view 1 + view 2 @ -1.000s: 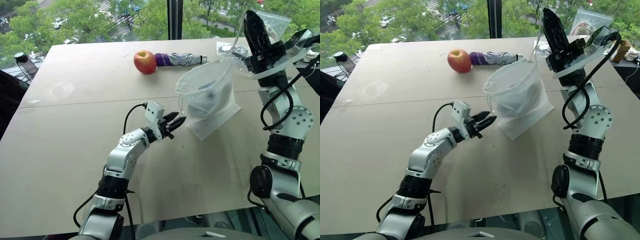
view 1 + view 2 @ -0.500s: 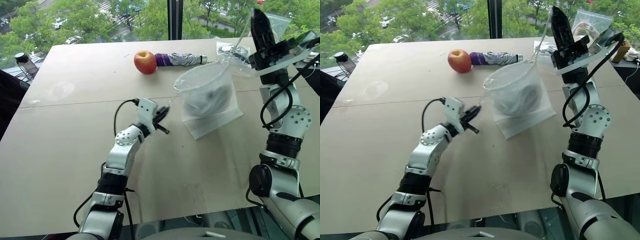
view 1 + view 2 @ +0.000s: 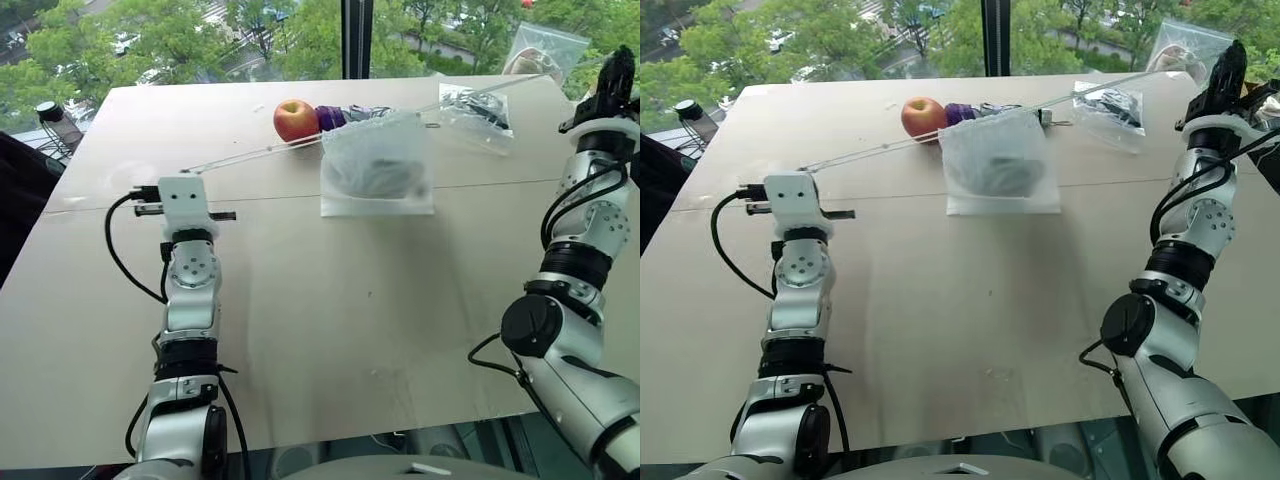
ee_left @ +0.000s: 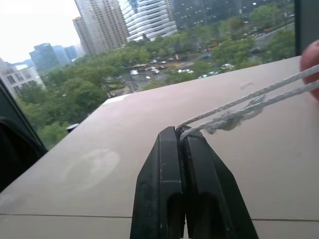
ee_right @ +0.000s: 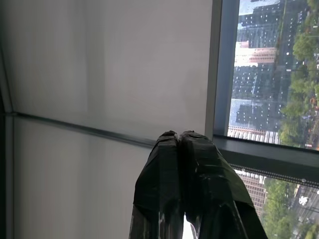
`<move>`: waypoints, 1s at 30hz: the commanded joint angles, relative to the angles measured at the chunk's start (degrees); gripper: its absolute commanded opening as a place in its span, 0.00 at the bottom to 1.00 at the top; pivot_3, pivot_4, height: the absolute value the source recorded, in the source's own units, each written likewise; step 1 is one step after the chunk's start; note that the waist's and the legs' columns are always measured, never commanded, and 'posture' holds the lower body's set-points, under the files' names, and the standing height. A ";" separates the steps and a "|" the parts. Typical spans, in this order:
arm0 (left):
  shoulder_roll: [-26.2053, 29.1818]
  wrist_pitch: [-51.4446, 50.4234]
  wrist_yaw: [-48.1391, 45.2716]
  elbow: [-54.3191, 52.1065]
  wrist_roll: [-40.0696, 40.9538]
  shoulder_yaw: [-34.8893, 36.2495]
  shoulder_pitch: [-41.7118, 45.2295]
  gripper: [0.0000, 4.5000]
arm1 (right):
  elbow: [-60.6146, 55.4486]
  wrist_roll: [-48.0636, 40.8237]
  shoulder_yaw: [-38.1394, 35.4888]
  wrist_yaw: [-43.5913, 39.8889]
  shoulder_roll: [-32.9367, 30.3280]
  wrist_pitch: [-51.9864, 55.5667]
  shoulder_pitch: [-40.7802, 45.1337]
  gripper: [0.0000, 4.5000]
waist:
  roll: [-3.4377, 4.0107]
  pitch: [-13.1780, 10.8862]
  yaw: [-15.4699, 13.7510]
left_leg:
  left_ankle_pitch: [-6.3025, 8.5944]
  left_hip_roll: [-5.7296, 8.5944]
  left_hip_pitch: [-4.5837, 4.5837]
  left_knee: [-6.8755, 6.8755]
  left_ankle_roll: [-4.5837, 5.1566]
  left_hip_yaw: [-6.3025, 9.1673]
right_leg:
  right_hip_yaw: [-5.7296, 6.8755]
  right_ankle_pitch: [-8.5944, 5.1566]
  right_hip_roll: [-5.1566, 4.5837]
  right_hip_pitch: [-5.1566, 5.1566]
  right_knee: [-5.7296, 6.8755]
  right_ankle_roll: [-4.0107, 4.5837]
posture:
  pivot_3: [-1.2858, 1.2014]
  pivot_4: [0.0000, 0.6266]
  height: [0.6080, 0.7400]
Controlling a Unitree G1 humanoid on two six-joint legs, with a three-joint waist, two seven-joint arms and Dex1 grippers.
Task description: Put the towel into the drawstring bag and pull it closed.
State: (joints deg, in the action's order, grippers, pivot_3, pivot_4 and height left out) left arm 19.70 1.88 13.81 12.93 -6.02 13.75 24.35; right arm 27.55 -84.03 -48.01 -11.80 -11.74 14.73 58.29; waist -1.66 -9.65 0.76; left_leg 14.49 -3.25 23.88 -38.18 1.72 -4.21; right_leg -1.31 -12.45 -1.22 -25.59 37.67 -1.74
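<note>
Item 1. Left hand: both fingers pressed flat together on the knotted end of a white cord, which runs taut from the grip toward the drawstring bag.

Item 2. Right hand: raised well to the right of the drawstring bag, fingers clamped together in the right wrist view; a second taut cord leads up to it from the bag, though the grip on the cord itself is not visible.

Item 3. Drawstring bag: hanging from the cords between the 2 hands, mouth gathered along its top edge where the 2 cords leave it in opposite directions.

Item 4. Towel: inside the drawstring bag, seen as a darker lump through the sheer fabric.

Item 5. Apple: just behind the drawstring bag's left corner. Folding umbrella: touching the apple, behind the bag's top edge. Clear plastic bags: behind and to the right of the drawstring bag.

Handling note: judged step is cinching the mouth, nearly finished. Best done by pulling both cords evenly and level, straight apart, so the bag neither lifts nor drags toward the apple. Keep both grips firm; a slipping knot would slacken the closure.
</note>
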 commanded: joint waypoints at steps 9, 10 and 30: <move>1.44 -0.90 8.89 -0.96 -2.10 6.14 0.31 0.01 | -0.45 -2.10 -7.59 -1.90 -4.24 -7.34 2.36 0.00 | 0.01 0.01 0.21 | 0.00 0.02 -0.04 0.00 0.00 -0.03 | 0.02 0.01 -0.09 0.00 0.05 -0.01 | 0.52 0.24 1.00; 1.55 -0.76 8.41 -0.90 -1.87 6.01 0.46 0.01 | -0.63 -1.99 -7.10 -2.13 -4.33 -6.58 2.09 0.00 | 0.01 0.01 0.22 | 0.00 0.02 -0.05 -0.02 0.00 -0.03 | 0.02 0.02 -0.09 0.00 0.08 -0.01 | 0.52 0.24 1.00; 19.79 -19.88 -62.16 -21.21 31.20 -7.09 -21.49 0.82 | -14.00 51.49 47.21 -37.46 -24.80 5.78 -32.02 0.75 | 0.04 0.05 0.05 | 0.00 0.03 -0.05 -0.07 0.00 -0.04 | 0.02 -0.03 0.10 0.01 0.00 0.00 | 0.52 0.24 1.00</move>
State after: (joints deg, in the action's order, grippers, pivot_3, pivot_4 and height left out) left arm 37.97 -17.71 -46.20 -6.71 24.80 4.30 4.14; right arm 14.08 -36.68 -1.64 -44.90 -34.72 24.42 27.44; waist -1.62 -9.60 0.80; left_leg 14.49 -3.22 23.81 -38.26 1.73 -4.23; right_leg -1.29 -12.49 -1.12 -25.56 37.67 -1.73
